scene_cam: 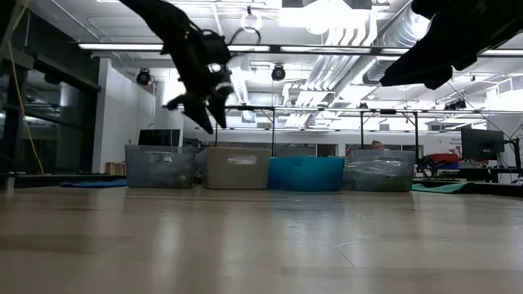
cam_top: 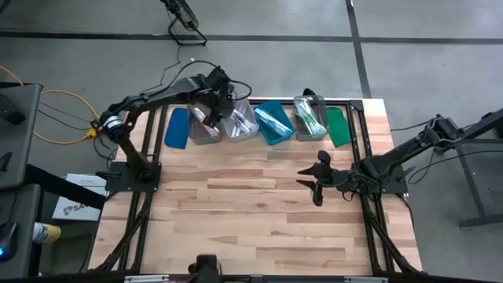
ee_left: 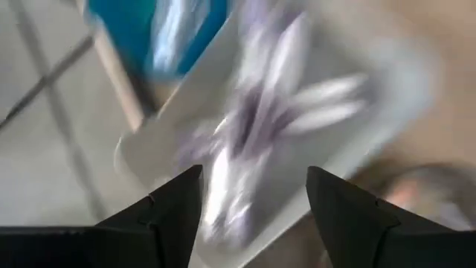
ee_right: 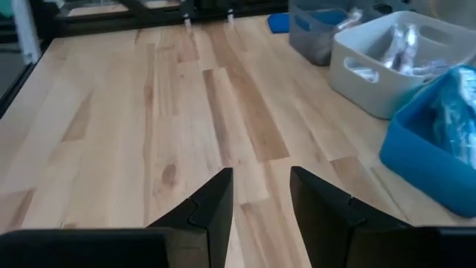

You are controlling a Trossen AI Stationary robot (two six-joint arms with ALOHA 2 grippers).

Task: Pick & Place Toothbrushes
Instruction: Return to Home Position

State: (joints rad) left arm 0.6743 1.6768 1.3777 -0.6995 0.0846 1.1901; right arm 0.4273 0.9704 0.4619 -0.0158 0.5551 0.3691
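Wooden boards make up your table (cam_top: pixel 259 228), and you can see no toothbrush lying loose on the bare wood. All the toothbrushes in view sit in the row of bins at the far edge.

Your left gripper (ee_left: pixel 253 173) hangs over that row, above the pale grey bin (cam_top: pixel 240 124). Its two fingers are spread apart and nothing is between them. Right under it lie the violet toothbrushes (ee_left: pixel 297 112), inside that bin, with their long sides running mostly along the bin's length. The left wrist view is too smeared to count them.

Your right gripper (ee_right: pixel 260 173) waits over bare wood, well apart from the bins. Its fingers are spread too, and it carries nothing.

Beside the pale grey bin stands a clear grey bin (cam_top: pixel 203 127) with a few pinkish brushes. On the other side are the teal bin (cam_top: pixel 273 122) with pale and blue ones, then a clear bin (cam_top: pixel 310 116) with green ones. A blue lid (cam_top: pixel 178 128) and a green lid (cam_top: pixel 338 126) lie flat at the two ends.

The left arm is nearer the brushes, so I think it should lift straight up first, clear of the bin rim, before it swings back.
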